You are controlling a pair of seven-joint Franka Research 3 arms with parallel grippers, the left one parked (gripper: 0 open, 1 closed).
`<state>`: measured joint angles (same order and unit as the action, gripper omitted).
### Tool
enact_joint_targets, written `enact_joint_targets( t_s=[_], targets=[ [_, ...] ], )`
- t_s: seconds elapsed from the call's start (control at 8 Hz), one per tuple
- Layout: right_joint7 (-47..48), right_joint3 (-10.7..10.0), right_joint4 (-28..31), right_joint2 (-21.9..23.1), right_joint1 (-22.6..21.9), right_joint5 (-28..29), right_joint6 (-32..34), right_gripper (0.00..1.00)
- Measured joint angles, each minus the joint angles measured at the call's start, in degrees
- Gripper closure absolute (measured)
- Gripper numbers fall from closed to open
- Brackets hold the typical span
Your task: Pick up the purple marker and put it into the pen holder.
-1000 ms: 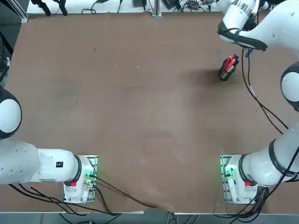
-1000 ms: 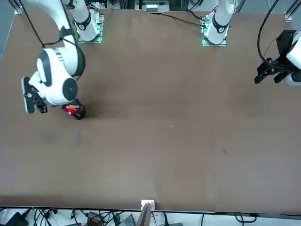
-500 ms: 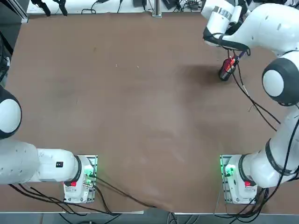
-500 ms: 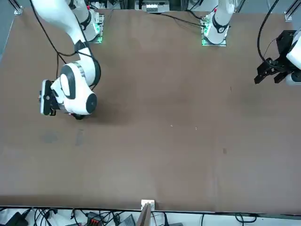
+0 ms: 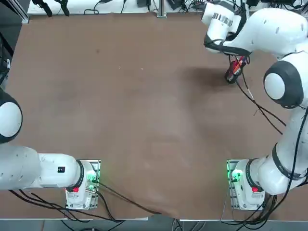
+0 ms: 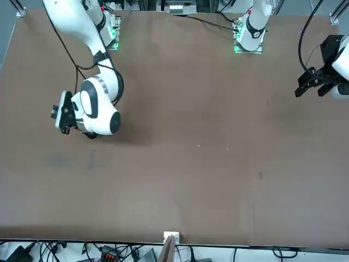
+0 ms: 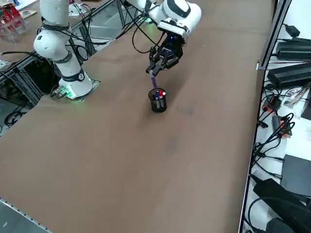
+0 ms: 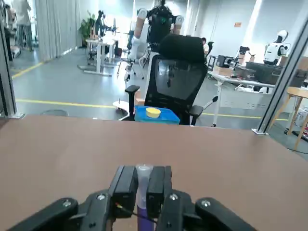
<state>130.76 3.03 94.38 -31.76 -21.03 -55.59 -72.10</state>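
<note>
The right gripper (image 7: 156, 69) hangs above the brown table (image 5: 134, 106) near its far right corner as the robot sees it, with its fingers closed on the purple marker (image 7: 153, 80). From the right side, the marker hangs down out of the fingers and slants toward the pen holder (image 7: 158, 101), its lower end just above the pens that stick out of the cup; whether it touches them cannot be told. On the wrist camera, the two black fingers (image 8: 124, 185) press together on the marker (image 8: 143, 187), whose pale whitish end shows between their tips while the purple shaft hangs down below them. The pen holder (image 5: 232, 72) is a small black round cup that stands upright on the table with red, orange and blue pens (image 7: 158, 92) in it. From overhead, the holder sits just beside the white arm (image 5: 260, 29), which curves over that corner of the table, and a black cable (image 5: 255, 103) trails from the arm across the table near the cup. From the front, the arm's round white wrist covers most of the holder, and only a dark sliver shows under it. Beyond the table's edge, the wrist camera takes in a black office chair (image 8: 179, 79) and a blue tray (image 8: 157, 115).
</note>
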Motion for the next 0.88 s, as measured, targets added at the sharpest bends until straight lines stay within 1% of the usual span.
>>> enact_joint_targets(
  t_s=[0.25,0.62,0.88],
  targets=[
    [4.3,0.0,0.0,-2.3,-1.6,0.0,0.9,0.85],
    [6.8,0.0,-0.1,-4.4,-3.9,0.8,2.0,0.85],
    [9.2,0.0,-0.1,-5.9,-4.5,1.4,2.2,0.85]
  ],
)
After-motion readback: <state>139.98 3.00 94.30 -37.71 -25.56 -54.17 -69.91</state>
